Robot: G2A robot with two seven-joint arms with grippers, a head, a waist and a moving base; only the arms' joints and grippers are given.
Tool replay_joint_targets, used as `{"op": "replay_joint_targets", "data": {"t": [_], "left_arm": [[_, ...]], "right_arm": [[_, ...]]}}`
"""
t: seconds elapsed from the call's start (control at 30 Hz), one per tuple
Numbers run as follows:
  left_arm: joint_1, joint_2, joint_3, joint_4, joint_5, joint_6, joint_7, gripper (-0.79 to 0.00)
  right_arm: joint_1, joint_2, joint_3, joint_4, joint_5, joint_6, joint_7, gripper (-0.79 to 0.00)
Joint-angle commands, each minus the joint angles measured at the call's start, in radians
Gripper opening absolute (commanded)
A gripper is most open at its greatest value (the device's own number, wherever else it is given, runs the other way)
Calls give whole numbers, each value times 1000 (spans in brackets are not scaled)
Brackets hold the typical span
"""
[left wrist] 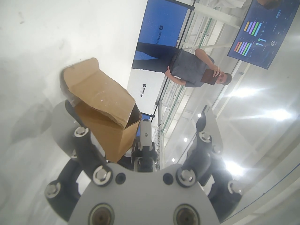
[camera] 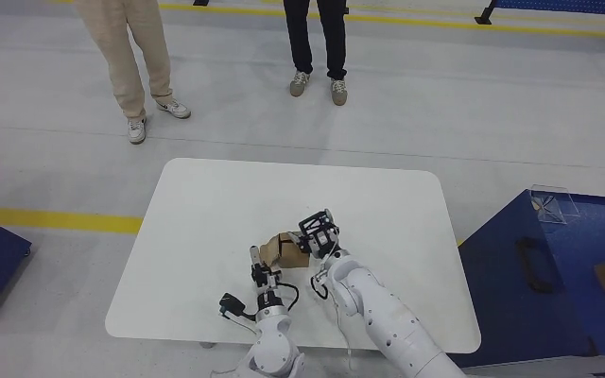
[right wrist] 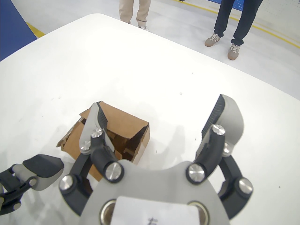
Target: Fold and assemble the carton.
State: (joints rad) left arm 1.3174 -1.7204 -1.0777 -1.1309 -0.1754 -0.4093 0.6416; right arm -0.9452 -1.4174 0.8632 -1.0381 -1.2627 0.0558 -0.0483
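A small brown carton (camera: 282, 248) lies on the white table (camera: 378, 198) near its front middle, part folded, with one end open and its flaps loose. My right gripper (camera: 318, 231) is at the carton's right side and is open. In the right wrist view one of its fingers (right wrist: 96, 118) stands over the open end of the carton (right wrist: 141, 145), while the other finger is out over bare table. My left gripper (camera: 257, 266) is at the carton's near-left corner, open; in its own view the carton (left wrist: 100, 99) lies against one finger (left wrist: 70, 115).
Two people stand on the floor beyond the table's far edge, not touching anything on the table. A blue cabinet (camera: 544, 274) is beside the table's right end. The table's far half and both ends are bare.
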Motion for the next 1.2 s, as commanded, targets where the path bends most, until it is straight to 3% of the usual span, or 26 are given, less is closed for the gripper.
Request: {"op": "replay_joint_targets", "data": {"t": [0.0, 0.2, 0.4, 0.8, 0.97, 1.17], "left_arm": [[-17, -5, 3, 35, -9, -18, 2, 0], [-71, -23, -7, 126, -50, -132, 31, 0], [-116, -33, -21, 199, -52, -177, 32, 0], [-151, -44, -58, 235, 92, -372, 122, 0], [-158, -49, -61, 230, 180, -392, 133, 0], [-180, -53, -61, 243, 225, -354, 79, 0]], "right_arm": [[5, -4, -5, 10, -7, 5, 5, 0], [21, -20, -26, 48, -34, 32, 54, 0], [30, -34, -35, 71, -41, 34, 66, 0], [33, -45, -18, 75, -48, 10, 72, 0], [33, -45, -4, 73, -48, -15, 79, 0], [28, -41, 23, 67, -57, -29, 78, 0]]}}
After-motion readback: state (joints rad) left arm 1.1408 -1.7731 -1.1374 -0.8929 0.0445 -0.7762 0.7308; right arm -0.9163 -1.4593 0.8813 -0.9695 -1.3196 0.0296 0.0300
